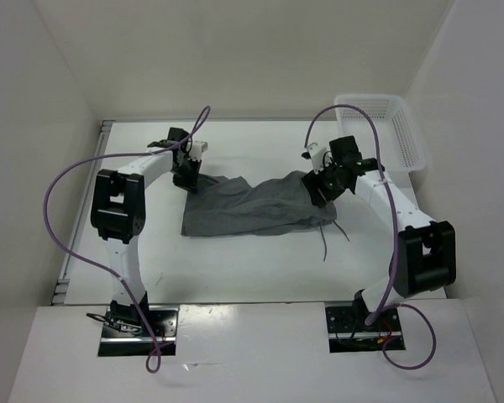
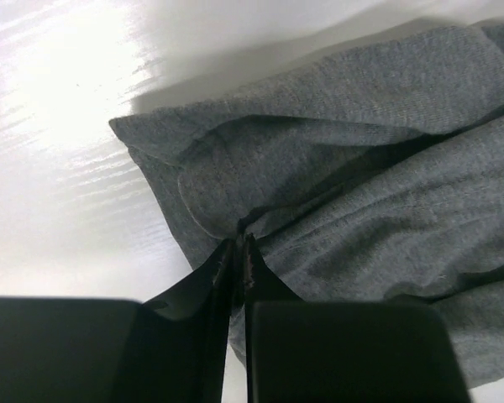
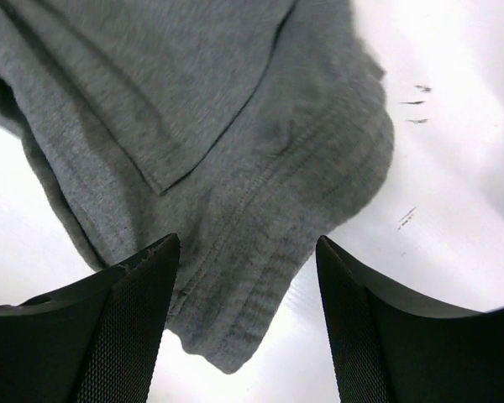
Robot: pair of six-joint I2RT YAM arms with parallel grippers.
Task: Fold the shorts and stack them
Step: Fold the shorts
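The grey shorts lie crumpled across the middle of the white table, with a thin drawstring trailing off their right end. My left gripper is at their far left corner. In the left wrist view its jaws are shut together, and a pucker of the shorts is pinched at the left gripper's tips. My right gripper hangs over the shorts' right end. In the right wrist view the right gripper stands open, its fingers on either side of the ribbed waistband corner of the shorts.
A white mesh basket stands at the back right corner of the table. White walls close in the table at the back and on both sides. Purple cables loop above both arms.
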